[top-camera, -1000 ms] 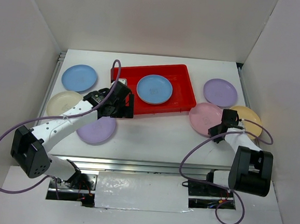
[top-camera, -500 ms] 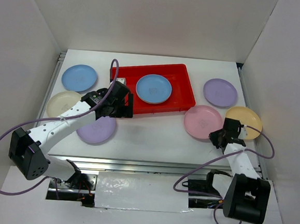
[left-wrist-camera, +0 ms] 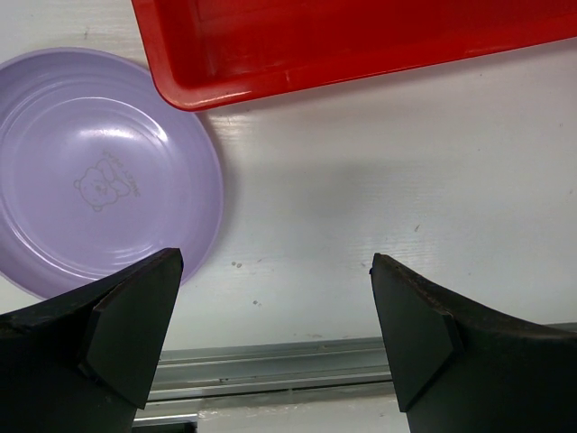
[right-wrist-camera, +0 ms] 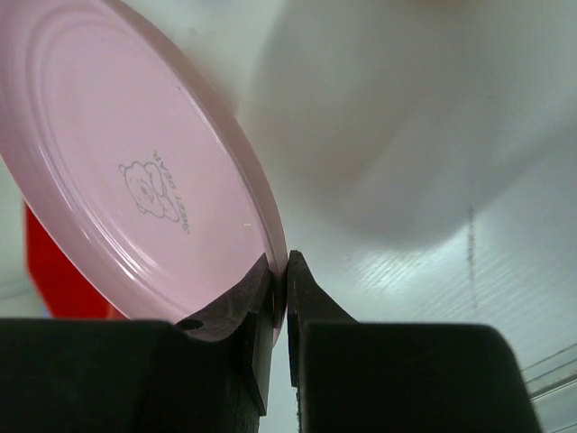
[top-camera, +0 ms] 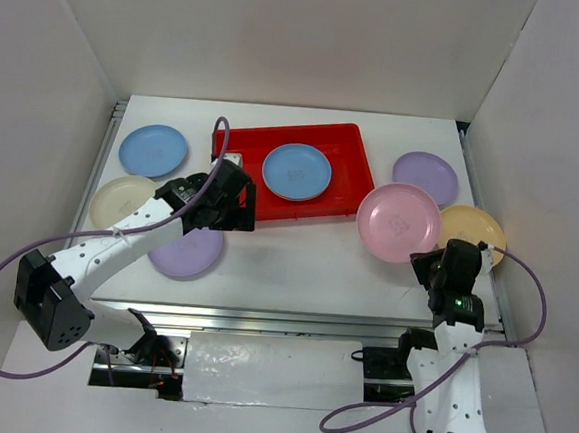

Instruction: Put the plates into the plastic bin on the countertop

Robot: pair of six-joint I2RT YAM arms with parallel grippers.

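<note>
The red plastic bin point(top-camera: 337, 195) lies at the back middle of the countertop with one blue plate point(top-camera: 296, 171) inside. My right gripper point(top-camera: 429, 258) is shut on the rim of a pink plate point(top-camera: 397, 221) and holds it lifted and tilted to the right of the bin; the wrist view shows its rim pinched between the fingers point(right-wrist-camera: 144, 171). My left gripper point(top-camera: 238, 212) is open and empty just in front of the bin's near left corner point(left-wrist-camera: 216, 81), beside a purple plate point(top-camera: 181, 253) point(left-wrist-camera: 99, 171).
A blue plate point(top-camera: 153, 150) and a cream plate point(top-camera: 118, 200) lie at the left. A purple plate point(top-camera: 425, 177) and a yellow plate point(top-camera: 475, 229) lie at the right. White walls ring the countertop; a metal rail point(top-camera: 291, 322) runs along the near edge.
My right gripper has lifted the pink plate off the countertop and tilted it up, with the arm swinging nearer. My left gripper has barely moved.
</note>
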